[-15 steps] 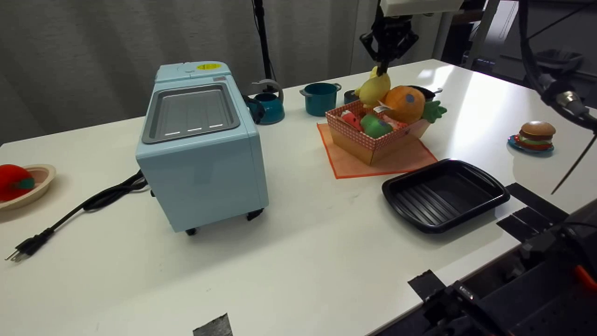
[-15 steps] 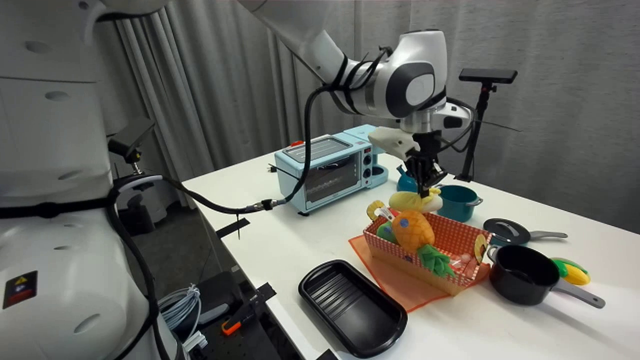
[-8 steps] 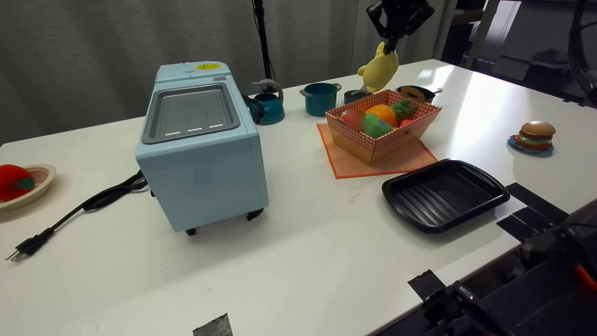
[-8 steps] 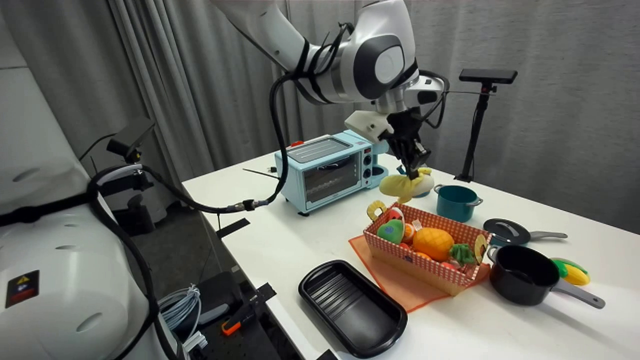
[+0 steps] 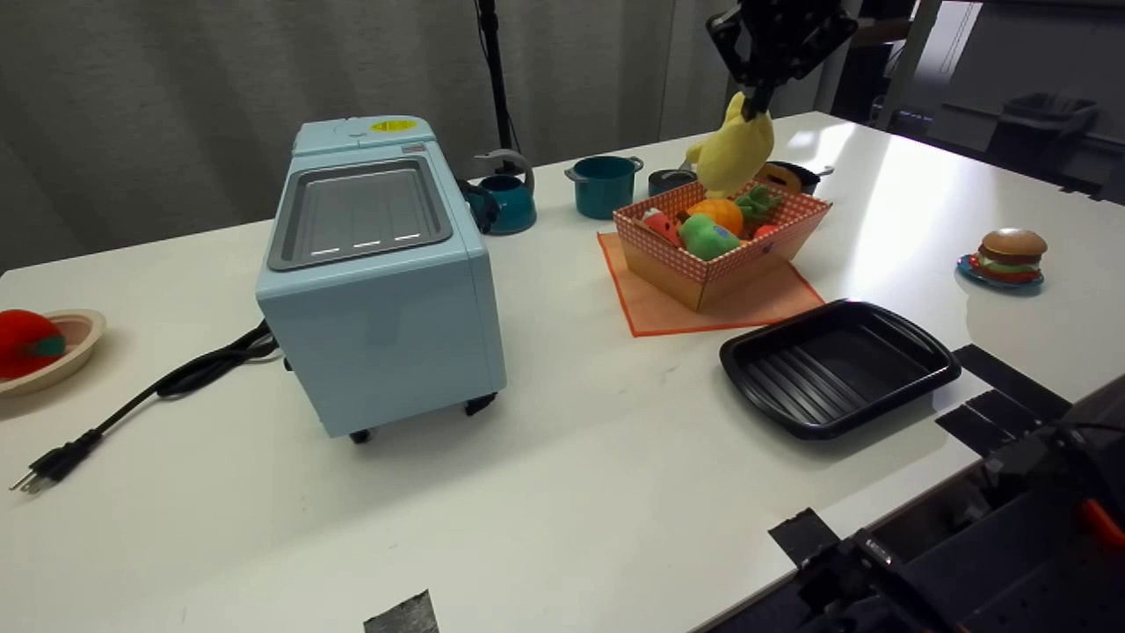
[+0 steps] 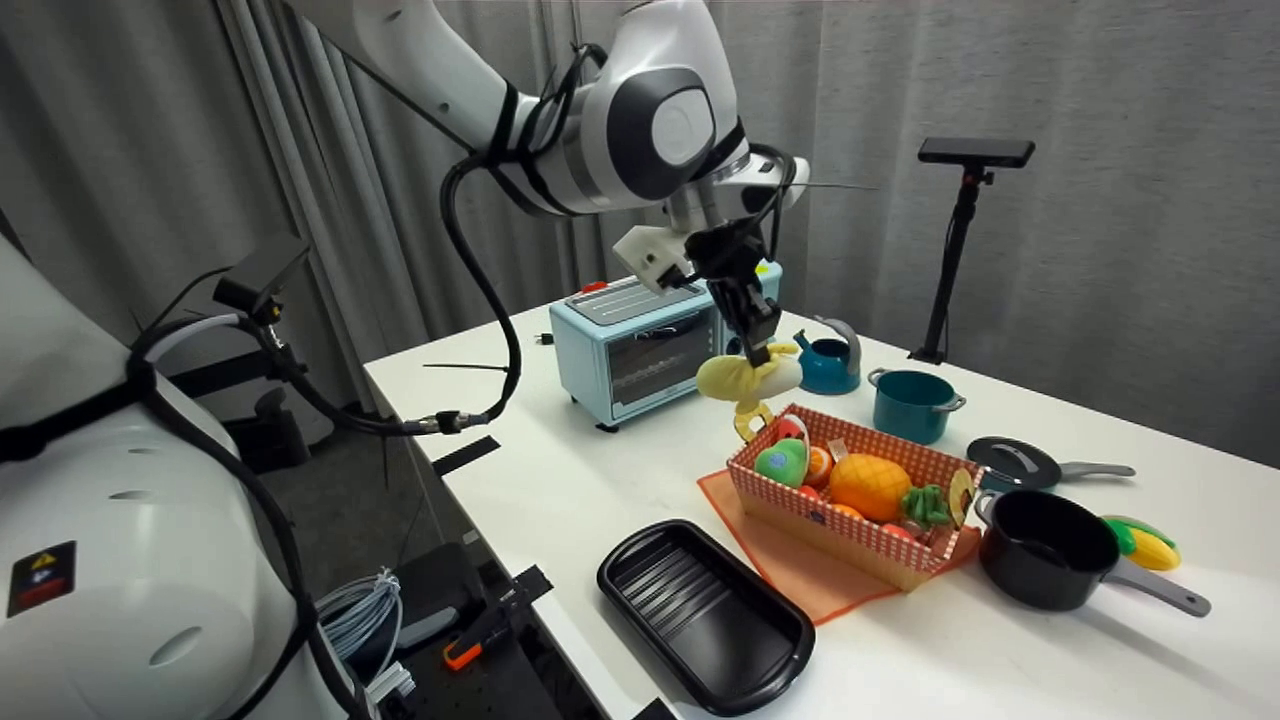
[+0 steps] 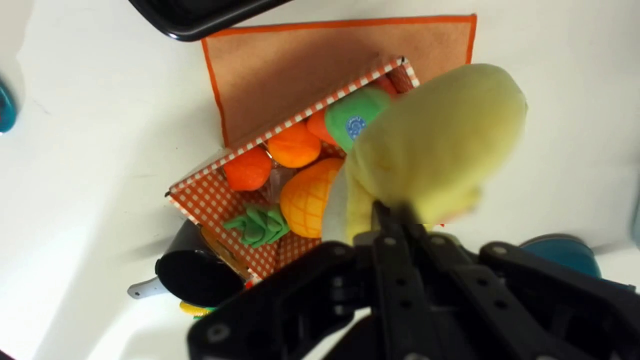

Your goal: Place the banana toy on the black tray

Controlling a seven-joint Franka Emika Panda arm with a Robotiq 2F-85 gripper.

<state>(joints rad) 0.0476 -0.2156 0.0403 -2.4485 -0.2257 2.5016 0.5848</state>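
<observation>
in an exterior view the arm (image 6: 450, 90) slants down from the upper left, then turns downward at its end, so that the claw (image 6: 757, 352) hangs with its tips toward the table (image 6: 600, 480), leaning a little rather than straight. the claw is pinched on the banana (image 6: 728, 378), held from above in the air, higher than the rim of the basket (image 6: 840, 540) and, in the wrist view, hiding part of it. the ridged black tray (image 6: 730, 635) rests on the table near the basket, well apart from the banana.
</observation>
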